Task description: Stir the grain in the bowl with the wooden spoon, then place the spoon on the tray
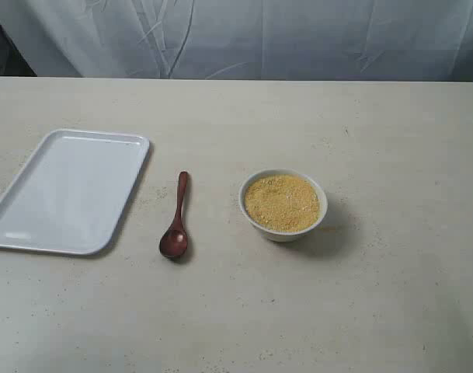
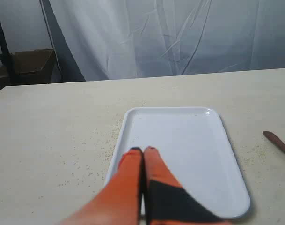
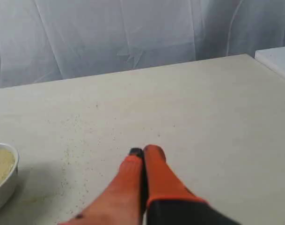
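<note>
The wooden spoon, small, dark reddish-brown, with an oval bowl and a slim handle, lies flat on the pale speckled table. It is in neither gripper, and its handle points toward the white curtain at the back. It rests between the flat white rectangular tray, with its rounded corners and low rim, and the small round white ceramic bowl, touching neither. The fine yellow-golden grain fills the bowl nearly to its rim in a level, sandy layer.

The left gripper has its two orange fingers pressed together tip to tip. Their tips are seen against the nearer end of the tray, close to one long edge; they do not touch it. From these fingers the spoon lies well apart, past the tray's other long edge, with only part of it in the left wrist view.

The right gripper likewise has its orange fingers closed against each other, above bare tabletop. The bowl of grain sits off to one side of them, apart, with only a slice of its rim and contents in the right wrist view. Loose specks dot the table between these fingers and the bowl.
</note>
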Motion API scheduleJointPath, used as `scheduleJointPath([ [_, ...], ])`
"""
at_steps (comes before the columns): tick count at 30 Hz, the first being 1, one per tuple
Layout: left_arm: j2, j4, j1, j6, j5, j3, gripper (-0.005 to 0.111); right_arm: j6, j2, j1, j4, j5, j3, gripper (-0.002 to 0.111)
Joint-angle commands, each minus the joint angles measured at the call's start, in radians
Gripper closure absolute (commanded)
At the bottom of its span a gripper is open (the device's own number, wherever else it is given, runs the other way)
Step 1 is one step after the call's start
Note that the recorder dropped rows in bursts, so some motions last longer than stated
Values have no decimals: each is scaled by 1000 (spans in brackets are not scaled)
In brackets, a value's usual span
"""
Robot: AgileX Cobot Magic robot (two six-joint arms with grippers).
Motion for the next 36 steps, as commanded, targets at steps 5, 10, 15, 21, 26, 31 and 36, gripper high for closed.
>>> scheduleJointPath([
  [5,-5,2,-4,-4,-13,2,107,-1,-6,-2,-7,-390,2,109],
  [10,-5,2,-4,-4,-13,2,107,-1,-6,-2,-7,-574,2,109],
  [15,-5,2,-4,-4,-13,2,107,-1,-6,-2,-5,-682,2,109],
  [21,-5,2,-4,-4,-13,2,107,-1,-6,-2,4,-834,2,109],
  [26,-5,2,-4,-4,-13,2,107,-1,-6,-2,4,-898,2,109],
  [31,-5,2,-4,-4,-13,2,107,25,-6,-2,4,-810,-6,109],
  [36,-5,2,-4,-4,-13,2,107,25,74,-2,30,-228,-261,109],
])
